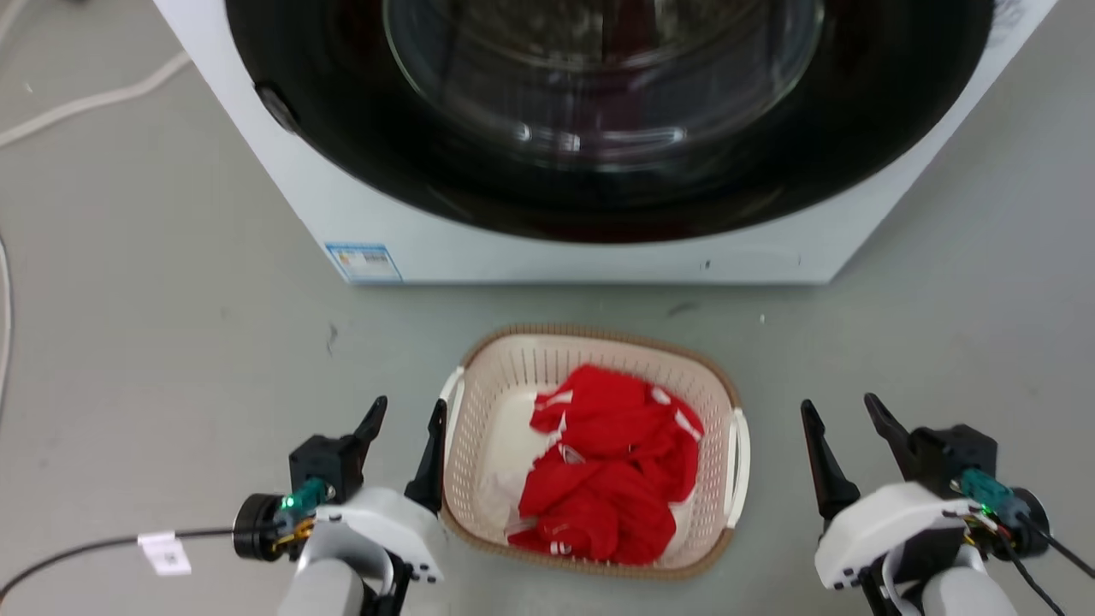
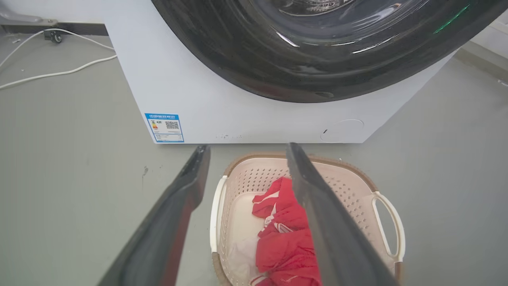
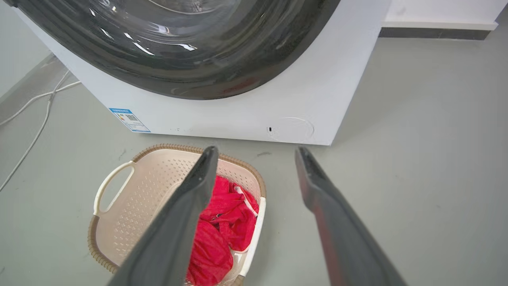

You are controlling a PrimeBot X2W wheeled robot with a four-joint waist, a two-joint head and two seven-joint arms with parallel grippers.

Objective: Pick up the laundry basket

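While the laundry basket (image 1: 590,330) sits on the grey floor (image 1: 171,359) just in front of the washing machine (image 1: 513,248), roughly centred between the two arms and not yet lifted, the main risk I see is a lopsided grab. The left gripper (image 1: 411,404) is right at the white left handle (image 1: 451,402), but the right gripper (image 1: 837,402) stands clearly apart from the white right handle (image 1: 741,453). If one side closes and lifts first, the basket would likely tip and spill the red garment (image 1: 607,462) piled inside.

The handles are thin, smooth plastic loops, so a shallow pinch could slip. A finger could also poke the perforated wall and shove the light basket toward the machine instead of catching the handle.

Left gripper: fingers spread wide, holding nothing. Its inner finger (image 1: 432,453) lies just beside the basket's left rim; I cannot tell whether it touches. In the left wrist view the two fingers sit either side of the left handle, one over the floor, one over the basket's inside.

Right gripper: also spread wide and empty, touching nothing, with bare floor between it and the basket. In the right wrist view one finger lines up over the basket and the other over the floor.
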